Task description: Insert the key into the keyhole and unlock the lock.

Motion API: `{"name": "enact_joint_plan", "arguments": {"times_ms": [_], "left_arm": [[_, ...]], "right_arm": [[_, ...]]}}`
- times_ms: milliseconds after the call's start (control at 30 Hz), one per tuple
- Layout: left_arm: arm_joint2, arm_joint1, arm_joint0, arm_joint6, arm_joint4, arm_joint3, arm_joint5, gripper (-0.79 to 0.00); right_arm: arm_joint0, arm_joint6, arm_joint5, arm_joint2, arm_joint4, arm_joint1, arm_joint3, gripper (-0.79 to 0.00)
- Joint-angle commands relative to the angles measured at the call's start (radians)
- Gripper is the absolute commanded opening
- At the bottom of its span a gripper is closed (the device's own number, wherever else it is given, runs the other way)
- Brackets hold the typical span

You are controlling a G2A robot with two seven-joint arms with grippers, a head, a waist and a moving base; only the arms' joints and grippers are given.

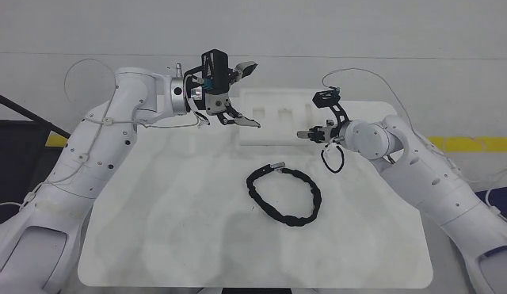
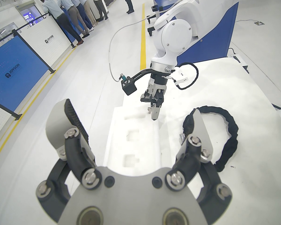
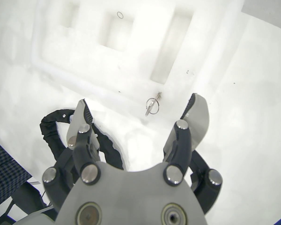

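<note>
Key (image 3: 149,108) lies flat at the foam tray (image 3: 142,47) edge; our right fingers (image 3: 197,108) and left fingers (image 2: 58,120) gape empty, so we may pinch only its ring (image 3: 158,104).

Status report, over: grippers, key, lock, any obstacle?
Both open: left gripper empty, right gripper above the key. Key flat at foam tray edge; chain lock mid-table. Nothing blocking.

Black lock (image 2: 234,129), silver key (image 3: 152,105), white foam tray (image 1: 261,135), white table (image 1: 158,215).
</note>
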Motion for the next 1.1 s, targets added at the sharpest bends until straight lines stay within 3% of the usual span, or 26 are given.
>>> {"name": "enact_joint_plan", "arguments": {"times_ms": [0, 167, 833, 1067], "left_arm": [[0.000, 0.000, 0.000, 0.000, 0.000, 0.000, 0.000, 0.000], [0.000, 0.000, 0.000, 0.000, 0.000, 0.000, 0.000, 0.000], [0.000, 0.000, 0.000, 0.000, 0.000, 0.000, 0.000, 0.000], [0.000, 0.000, 0.000, 0.000, 0.000, 0.000, 0.000, 0.000]], "right_arm": [[-0.006, 0.004, 0.004, 0.008, -0.007, -0.001, -0.005, -0.360], [-0.019, 0.010, 0.014, 0.026, -0.021, -0.005, -0.014, -0.413], [-0.046, 0.014, 0.050, 0.058, -0.071, -0.045, 0.039, -0.486], [-0.051, 0.011, 0.057, 0.067, -0.097, -0.058, 0.062, -0.705]]}}
